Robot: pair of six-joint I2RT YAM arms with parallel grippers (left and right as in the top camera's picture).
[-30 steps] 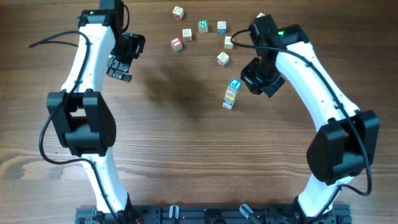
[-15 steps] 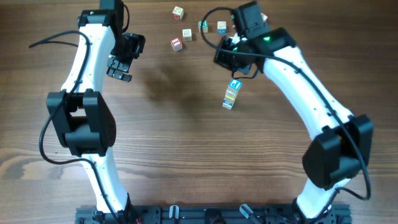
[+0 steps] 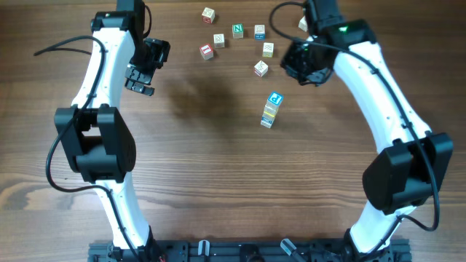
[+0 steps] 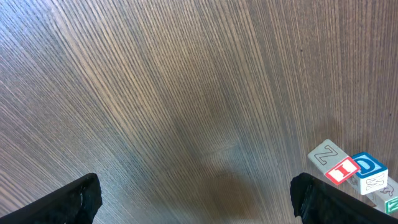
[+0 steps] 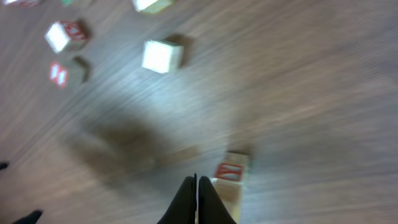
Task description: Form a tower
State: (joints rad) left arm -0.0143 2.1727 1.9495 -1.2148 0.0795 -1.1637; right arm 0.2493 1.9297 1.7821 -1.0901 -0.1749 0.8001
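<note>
tower (image 3: 271, 110) stands free on the table (image 3: 218, 167). right gripper (image 5: 196, 190) hangs near it, fingers pressed together; left gripper (image 4: 196, 194) gapes wide.

Wood table (image 3: 218, 167): mid-brown, fine straight grain, matt w/ faint sheen; darker smudgy patch towards far edge. The tower (image 3: 271, 110): pale unvarnished-looking wood cubes, painted faces, blue top face slightly glossy. The loose cubes (image 3: 238, 30) nr far edge: same pale wood, smooth, red/green printed letters. Both left arm (image 3: 109, 51) & right arm (image 3: 378, 87): white shells, smooth glossy plastic; joints black, matt. On left gripper (image 4: 196, 202): black, matt, slightly rough-looking. On right gripper (image 5: 197, 199): black, smooth; view blurred.
</note>
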